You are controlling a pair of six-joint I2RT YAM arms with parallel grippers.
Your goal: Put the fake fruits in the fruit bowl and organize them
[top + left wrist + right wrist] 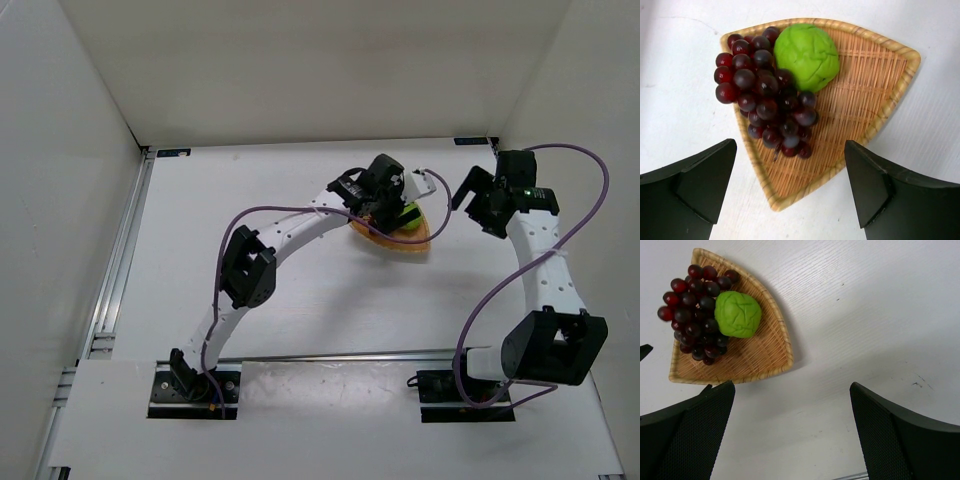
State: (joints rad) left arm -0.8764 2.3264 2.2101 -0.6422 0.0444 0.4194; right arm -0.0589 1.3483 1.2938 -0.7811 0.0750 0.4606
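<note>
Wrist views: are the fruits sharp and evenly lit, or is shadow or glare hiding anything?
Left wrist view: grapes and green ball sharp, evenly lit, small glints on the grapes. Right wrist view: equally sharp; the bowl throws a soft shadow onto the table. Top view: bowl small, partly covered by the left arm.

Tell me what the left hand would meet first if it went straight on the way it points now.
Probably the fruit bowl: the open left hand points down at its narrow corner, with the lowest grapes right at the line. Depth is unclear, so the grapes might touch first.
</note>
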